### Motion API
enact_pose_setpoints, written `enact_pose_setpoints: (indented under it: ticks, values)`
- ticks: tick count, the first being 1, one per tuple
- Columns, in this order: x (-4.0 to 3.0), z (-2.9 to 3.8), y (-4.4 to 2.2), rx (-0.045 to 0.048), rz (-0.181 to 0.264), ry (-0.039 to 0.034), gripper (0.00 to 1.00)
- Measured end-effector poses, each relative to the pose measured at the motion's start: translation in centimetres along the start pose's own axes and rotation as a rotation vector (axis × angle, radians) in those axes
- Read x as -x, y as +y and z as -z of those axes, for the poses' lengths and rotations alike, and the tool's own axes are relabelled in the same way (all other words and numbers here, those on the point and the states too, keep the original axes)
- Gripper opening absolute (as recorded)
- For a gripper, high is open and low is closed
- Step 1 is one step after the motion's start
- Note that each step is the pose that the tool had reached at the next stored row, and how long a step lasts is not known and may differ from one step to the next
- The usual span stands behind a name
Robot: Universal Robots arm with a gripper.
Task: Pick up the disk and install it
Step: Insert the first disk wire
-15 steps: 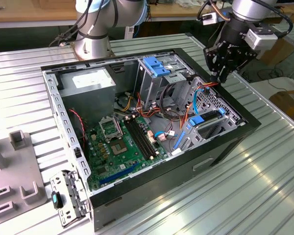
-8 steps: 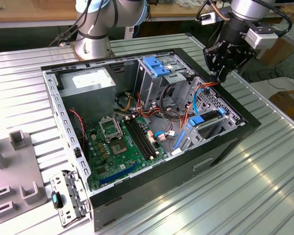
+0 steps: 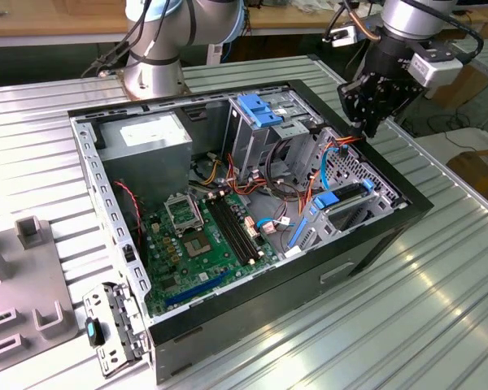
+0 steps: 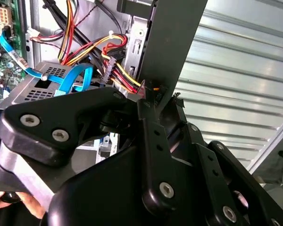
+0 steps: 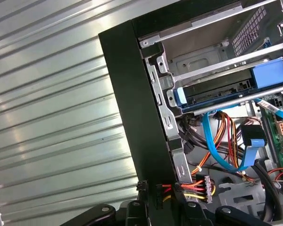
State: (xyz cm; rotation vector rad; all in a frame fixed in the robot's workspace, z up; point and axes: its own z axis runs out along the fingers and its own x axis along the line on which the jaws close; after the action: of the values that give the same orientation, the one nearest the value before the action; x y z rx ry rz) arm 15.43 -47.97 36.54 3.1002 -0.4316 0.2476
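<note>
Open computer case on a ribbed metal table, late in the installation. The disk stands on edge in a slot of the drive cage, held between the cage rails, and looks fully pushed in. The gripper hangs at the case wall just beside the cage, apart from the disk and not holding it. It is partly open. Pick-up and insertion appear done, but whether the disk is cabled cannot be judged.
</note>
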Motion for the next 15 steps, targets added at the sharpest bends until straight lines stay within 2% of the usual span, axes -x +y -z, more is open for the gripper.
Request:
enact_pose_setpoints:
  ticks: [2,6,7,9,15]
  values:
    - [0.2,-0.05,0.11,-0.0031,0.013,0.0032,0.33]
    - [0.2,-0.05,0.11,-0.0036,0.014,0.0037,0.33]
    - [0.2,-0.05,0.11,-0.0035,0.014,0.0037,0.31]
    - [0.2,-0.05,0.11,-0.0033,0.014,0.0038,0.18]
    - [0.2,-0.05,0.11,-0.0021,0.014,0.0041,0.17]
